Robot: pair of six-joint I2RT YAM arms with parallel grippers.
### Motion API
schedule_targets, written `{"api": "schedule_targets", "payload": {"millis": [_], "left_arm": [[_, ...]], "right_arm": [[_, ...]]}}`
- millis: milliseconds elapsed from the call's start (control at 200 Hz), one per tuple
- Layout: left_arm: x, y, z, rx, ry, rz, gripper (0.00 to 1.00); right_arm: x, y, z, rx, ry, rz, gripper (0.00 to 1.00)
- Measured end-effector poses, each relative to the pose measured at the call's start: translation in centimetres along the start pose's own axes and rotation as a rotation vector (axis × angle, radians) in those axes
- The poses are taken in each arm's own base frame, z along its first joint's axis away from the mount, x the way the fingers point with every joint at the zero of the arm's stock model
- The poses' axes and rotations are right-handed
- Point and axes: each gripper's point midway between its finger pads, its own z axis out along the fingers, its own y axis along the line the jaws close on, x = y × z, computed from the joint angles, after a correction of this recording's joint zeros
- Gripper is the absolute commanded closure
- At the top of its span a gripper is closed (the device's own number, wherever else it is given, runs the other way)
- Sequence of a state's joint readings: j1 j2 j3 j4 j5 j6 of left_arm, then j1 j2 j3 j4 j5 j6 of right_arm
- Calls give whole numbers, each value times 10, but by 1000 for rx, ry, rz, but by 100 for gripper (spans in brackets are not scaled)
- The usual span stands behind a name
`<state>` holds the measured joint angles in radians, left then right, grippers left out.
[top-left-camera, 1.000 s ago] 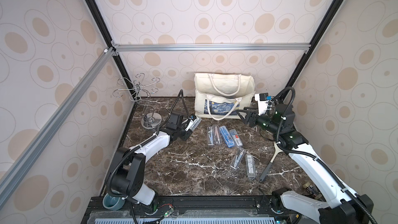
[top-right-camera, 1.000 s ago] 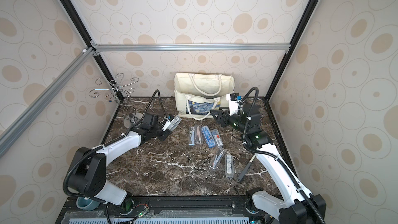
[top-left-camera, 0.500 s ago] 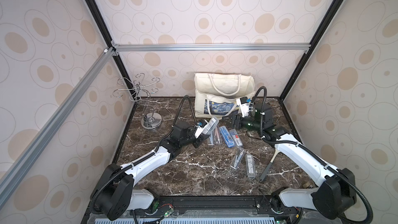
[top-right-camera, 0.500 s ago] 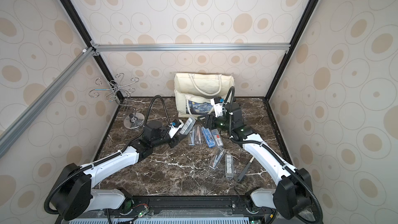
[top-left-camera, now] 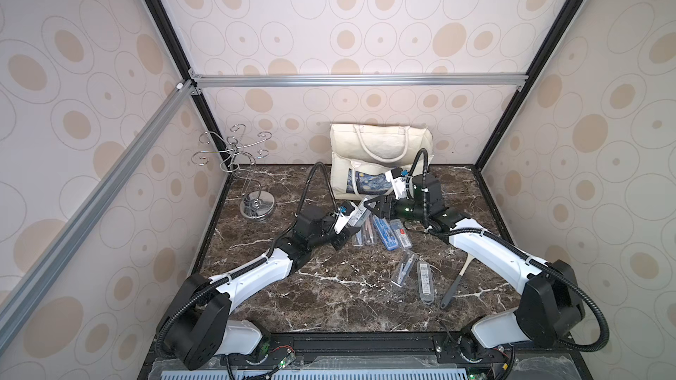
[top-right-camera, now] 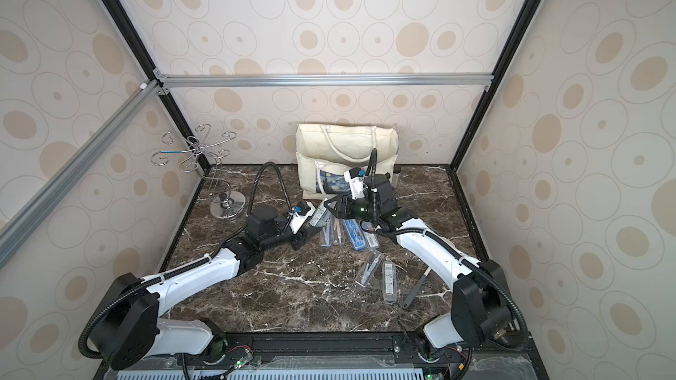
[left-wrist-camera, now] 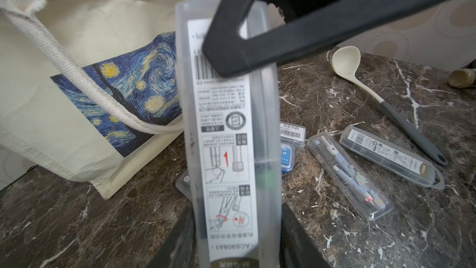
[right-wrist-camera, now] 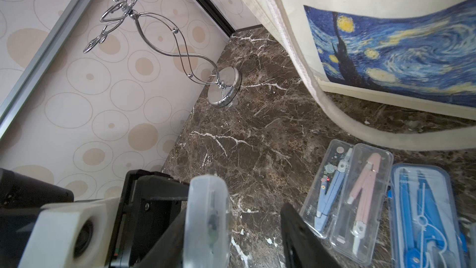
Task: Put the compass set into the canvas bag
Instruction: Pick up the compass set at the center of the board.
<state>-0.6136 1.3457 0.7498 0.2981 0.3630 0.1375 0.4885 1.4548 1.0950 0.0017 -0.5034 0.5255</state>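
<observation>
- My left claw [left-wrist-camera: 237,217] is clamped on the near end of the compass case [left-wrist-camera: 226,125], with a finger pressed against each long side.
- The compass case is lifted off the table [top-left-camera: 329,305] and slopes up toward the canvas bag [top-left-camera: 380,140]. It is outside the bag, with its far end just in front of the starry print.
- My right claw [right-wrist-camera: 239,228] straddles that far end with its jaws parted. One finger touches the plastic and the other stands clear of it.
- The canvas bag stands upright at the back of the table against the wall, print facing me, with a rope handle drooping down its front.
- Beneath the claws lie a pale blue compass box [right-wrist-camera: 327,189], a pink compass box [right-wrist-camera: 360,194] and a blue box [right-wrist-camera: 425,215], side by side.
- Nearer me lie a see-through box [top-left-camera: 402,272] and a labelled box [top-left-camera: 424,283], with a ladle [top-left-camera: 455,285] just beside them.
- A wire stand [top-left-camera: 252,177] sits in the back left corner.
</observation>
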Motion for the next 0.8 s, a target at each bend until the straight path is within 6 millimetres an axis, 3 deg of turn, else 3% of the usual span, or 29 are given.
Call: {"api": "schedule_targets", "payload": {"millis": [540,780,800], "left_arm": [[6,4,6,-18,9,-13,54],[2,8,6,-46,-13,-16,25],[1,9,6,-50,-17,-15,17]], "right_arm": [[2,3,19,-62,15,62,81],[3,3,21,-67,21,67,81],[2,4,21,-67,21,66,81]]}}
